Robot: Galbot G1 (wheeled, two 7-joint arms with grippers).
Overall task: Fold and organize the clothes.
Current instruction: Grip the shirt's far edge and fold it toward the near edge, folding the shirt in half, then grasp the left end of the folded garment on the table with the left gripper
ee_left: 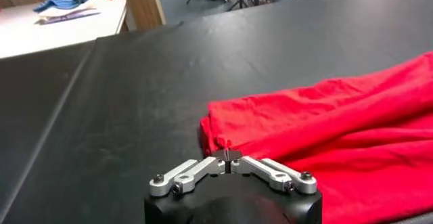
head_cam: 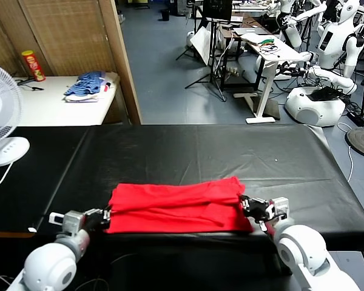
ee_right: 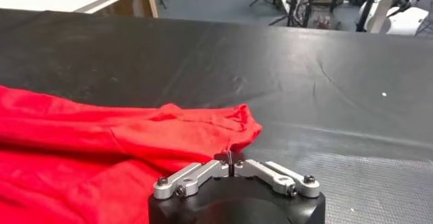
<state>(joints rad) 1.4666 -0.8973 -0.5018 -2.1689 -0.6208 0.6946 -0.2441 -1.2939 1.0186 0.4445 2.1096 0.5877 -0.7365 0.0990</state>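
Shirt [head_cam: 177,208] first: bright red and plain on the side that shows, it lies folded into a wide band with a few soft creases, on the black table [head_cam: 242,151] close to the table's near edge. The left gripper [head_cam: 103,218] sits at the shirt's left end and the right gripper [head_cam: 253,209] at its right end, both raised a little above the table at the cloth's edge. In each wrist view the fingertips seem to meet at one point right against the red cloth, but whether they pinch a fold or are starting to part I cannot tell.

Beyond the shirt the table's black cover runs bare and slightly wrinkled. A white fan [head_cam: 1,115] stands on the table well to the shirt's left. Farther back, past the table, a white side table [head_cam: 54,106] carries a blue striped pile of clothes [head_cam: 85,86] and a red can [head_cam: 33,65].
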